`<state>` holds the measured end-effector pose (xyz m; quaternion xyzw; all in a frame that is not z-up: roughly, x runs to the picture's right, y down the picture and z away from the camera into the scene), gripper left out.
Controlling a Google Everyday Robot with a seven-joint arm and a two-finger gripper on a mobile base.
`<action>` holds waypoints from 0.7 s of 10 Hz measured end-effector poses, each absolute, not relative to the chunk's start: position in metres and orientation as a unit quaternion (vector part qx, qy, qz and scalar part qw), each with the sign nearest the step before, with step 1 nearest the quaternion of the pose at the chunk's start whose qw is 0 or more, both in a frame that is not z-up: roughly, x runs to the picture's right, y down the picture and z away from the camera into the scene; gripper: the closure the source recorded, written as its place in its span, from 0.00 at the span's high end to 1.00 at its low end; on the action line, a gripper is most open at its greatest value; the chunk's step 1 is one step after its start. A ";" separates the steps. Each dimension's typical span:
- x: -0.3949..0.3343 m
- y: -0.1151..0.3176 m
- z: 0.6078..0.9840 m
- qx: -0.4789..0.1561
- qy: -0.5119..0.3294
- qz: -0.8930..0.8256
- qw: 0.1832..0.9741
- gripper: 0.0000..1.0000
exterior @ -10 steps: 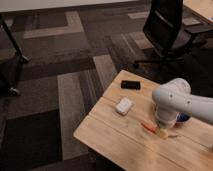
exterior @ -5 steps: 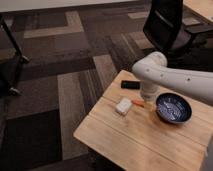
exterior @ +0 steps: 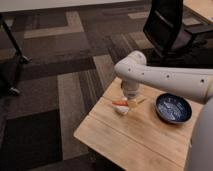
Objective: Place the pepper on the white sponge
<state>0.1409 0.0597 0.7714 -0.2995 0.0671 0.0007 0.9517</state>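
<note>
Orange pepper [exterior: 119, 103] (over white sponge [exterior: 123, 109]) held in gripper [exterior: 129, 100].

Tool [exterior: 131, 101] low under bent white arm [exterior: 165, 77]

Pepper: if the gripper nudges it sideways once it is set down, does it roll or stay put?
The pepper is slim and tapered, so it would probably roll in an arc. It is held above the white sponge, which may stop it. The gripper has it in its jaws, so contact is already made.

Gripper [exterior: 131, 98] holding pepper [exterior: 120, 103] over white sponge [exterior: 123, 110], arm blocking from above. Bare table [exterior: 125, 140] toward near edge. Blue bowl [exterior: 173, 108] right; office chair [exterior: 167, 30] behind.
</note>
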 end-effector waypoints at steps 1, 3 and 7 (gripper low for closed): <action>0.141 0.060 0.783 -0.301 0.044 -0.022 0.952 0.00; 0.140 0.066 0.800 -0.312 0.003 -0.086 0.946 0.00; 0.153 0.057 0.811 -0.303 -0.012 -0.170 0.938 0.00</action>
